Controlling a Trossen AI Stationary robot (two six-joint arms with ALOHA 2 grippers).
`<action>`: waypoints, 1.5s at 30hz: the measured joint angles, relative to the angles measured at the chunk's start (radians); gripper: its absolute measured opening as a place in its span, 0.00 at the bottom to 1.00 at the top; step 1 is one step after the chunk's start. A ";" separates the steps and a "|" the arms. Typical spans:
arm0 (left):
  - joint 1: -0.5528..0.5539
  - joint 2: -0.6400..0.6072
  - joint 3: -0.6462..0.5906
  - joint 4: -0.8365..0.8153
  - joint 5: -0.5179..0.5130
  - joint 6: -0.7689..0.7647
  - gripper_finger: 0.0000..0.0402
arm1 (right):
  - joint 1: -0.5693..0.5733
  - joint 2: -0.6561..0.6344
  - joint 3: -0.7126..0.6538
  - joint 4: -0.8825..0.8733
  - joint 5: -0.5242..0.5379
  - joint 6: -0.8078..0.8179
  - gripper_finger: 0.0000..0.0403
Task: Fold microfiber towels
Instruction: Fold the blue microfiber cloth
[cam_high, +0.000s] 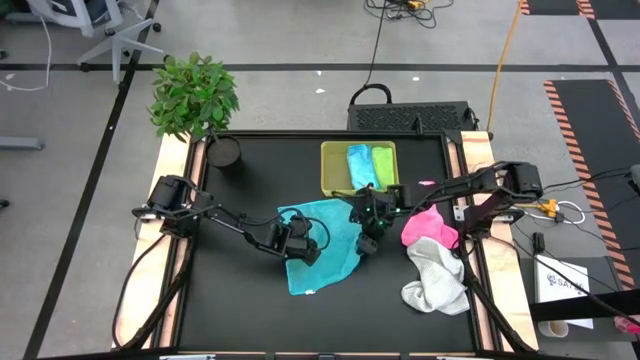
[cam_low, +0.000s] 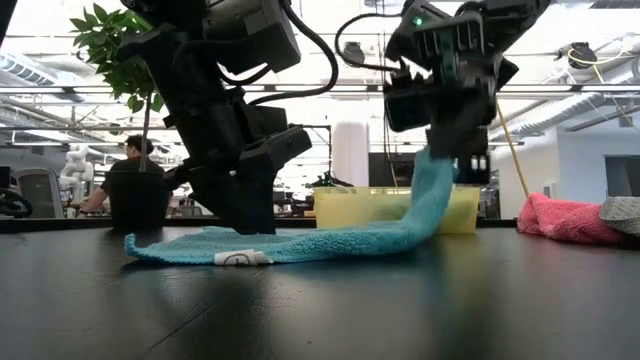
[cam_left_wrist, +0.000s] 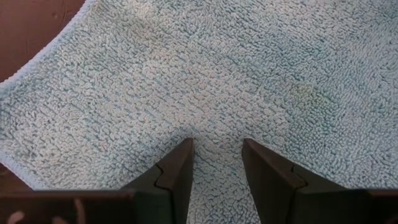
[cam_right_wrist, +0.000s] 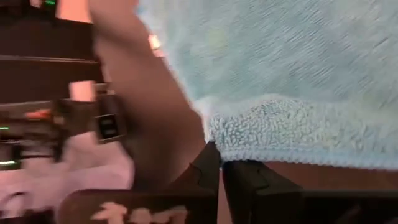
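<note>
A teal towel (cam_high: 322, 245) lies spread in the middle of the black table. Its left part rests flat and its right edge is raised (cam_low: 435, 190). My left gripper (cam_high: 298, 243) stands on the towel's left part, open on the flat cloth (cam_left_wrist: 217, 180). My right gripper (cam_high: 366, 236) is shut on the raised right edge, a little above the table (cam_low: 470, 165). A pink towel (cam_high: 428, 225) and a white towel (cam_high: 437, 282) lie heaped at the table's right. A light blue towel (cam_high: 358, 165) and a lime green one (cam_high: 382, 165) lie in the tray. My left gripper rests on the teal towel (cam_left_wrist: 217, 158) with its two fingers (cam_left_wrist: 177, 174) apart, coming from above and slanting down. The cloth lies flat between the fingers. This part of the towel stays on the table. My right gripper pinches the teal towel's hemmed right edge (cam_right_wrist: 249, 152) at its fingertips (cam_right_wrist: 208, 165), slanting down from the table's right. That edge is lifted clear. The cloth slopes from it down to the table (cam_low: 380, 235), fairly taut.
A yellow-green tray (cam_high: 330, 170) stands at the far middle, just beyond my right gripper. A potted plant (cam_high: 195, 95) and a dark pot (cam_high: 225, 152) are at the far left corner. Bare black tabletop (cam_high: 240, 310) spreads along the near side.
</note>
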 joint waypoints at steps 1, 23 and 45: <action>0.000 0.000 0.000 0.000 0.000 -0.002 0.36 | -0.001 -0.011 0.000 -0.001 -0.023 0.032 0.01; 0.000 0.000 0.000 0.000 0.000 0.002 0.36 | 0.070 -0.042 -0.077 -0.075 -0.061 0.028 0.23; 0.000 0.000 0.000 -0.002 0.014 0.005 0.36 | -0.088 -0.046 -0.078 -0.272 -0.069 -0.125 0.32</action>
